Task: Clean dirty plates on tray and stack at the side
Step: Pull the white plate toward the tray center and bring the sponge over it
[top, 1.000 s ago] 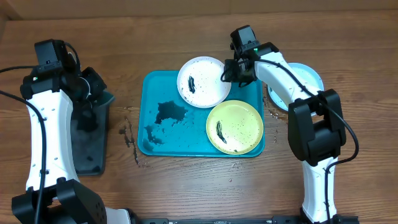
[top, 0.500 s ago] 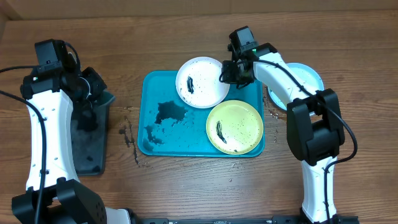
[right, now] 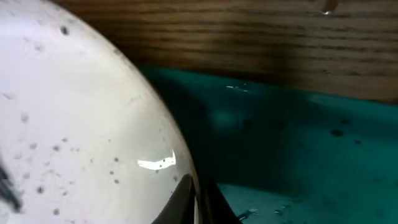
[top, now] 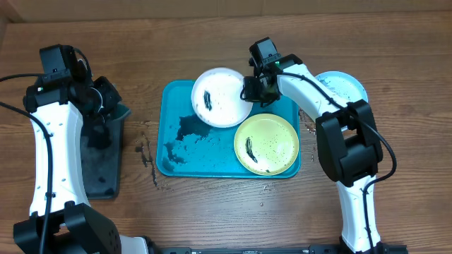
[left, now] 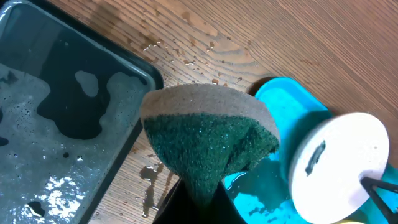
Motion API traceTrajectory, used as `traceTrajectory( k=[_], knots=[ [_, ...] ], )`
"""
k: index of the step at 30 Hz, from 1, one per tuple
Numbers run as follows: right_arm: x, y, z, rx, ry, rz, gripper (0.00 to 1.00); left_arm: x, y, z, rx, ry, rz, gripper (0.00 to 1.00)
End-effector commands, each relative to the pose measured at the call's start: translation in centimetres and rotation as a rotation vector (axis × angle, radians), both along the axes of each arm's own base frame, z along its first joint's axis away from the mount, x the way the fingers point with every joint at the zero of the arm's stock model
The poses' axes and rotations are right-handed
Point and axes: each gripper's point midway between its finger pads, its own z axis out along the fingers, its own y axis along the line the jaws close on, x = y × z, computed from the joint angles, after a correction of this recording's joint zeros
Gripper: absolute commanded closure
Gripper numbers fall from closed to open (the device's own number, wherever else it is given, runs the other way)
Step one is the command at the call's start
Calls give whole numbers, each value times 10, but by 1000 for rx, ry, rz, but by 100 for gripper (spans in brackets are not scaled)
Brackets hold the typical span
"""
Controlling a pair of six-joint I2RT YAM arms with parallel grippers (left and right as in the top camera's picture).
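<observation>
The white speckled plate (top: 220,97) with a dark smear is held tilted over the back of the turquoise tray (top: 176,159). My right gripper (top: 252,89) is shut on its right rim; the wrist view shows the plate (right: 68,137) pinched between the fingers (right: 198,202). The yellow-green plate (top: 267,144) with a smear lies in the tray's right front. The light blue plate (top: 342,86) lies on the table right of the tray, partly behind my right arm. My left gripper (top: 106,99) is shut on a green sponge (left: 211,140) above the black tray (top: 100,169).
The black tray (left: 56,149) holds soapy water. Water drops lie on the wood between the two trays (top: 147,152). A wet patch spreads across the turquoise tray's left half (top: 189,134).
My right gripper has carried the white plate to the left and tilted it up over the tray. The left arm has not moved.
</observation>
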Motion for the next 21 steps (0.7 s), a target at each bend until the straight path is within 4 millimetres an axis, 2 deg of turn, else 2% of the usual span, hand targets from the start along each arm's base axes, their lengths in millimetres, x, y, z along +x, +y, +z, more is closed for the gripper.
traceTrajectory(
  k=[1, 7, 17, 21],
  knots=[
    [-4, 0, -6, 5, 26, -8, 96, 1, -10, 2, -26, -19, -64, 96],
    [-19, 21, -4, 62, 69, 40, 96, 7, -29, 6, -65, -53, -164, 96],
    [-53, 68, -2, 109, 119, 121, 96, 20, -91, 10, -53, -96, -364, 96],
    [-69, 76, -4, 93, 160, 126, 96, 25, -113, 1, -42, -76, -400, 96]
  ],
)
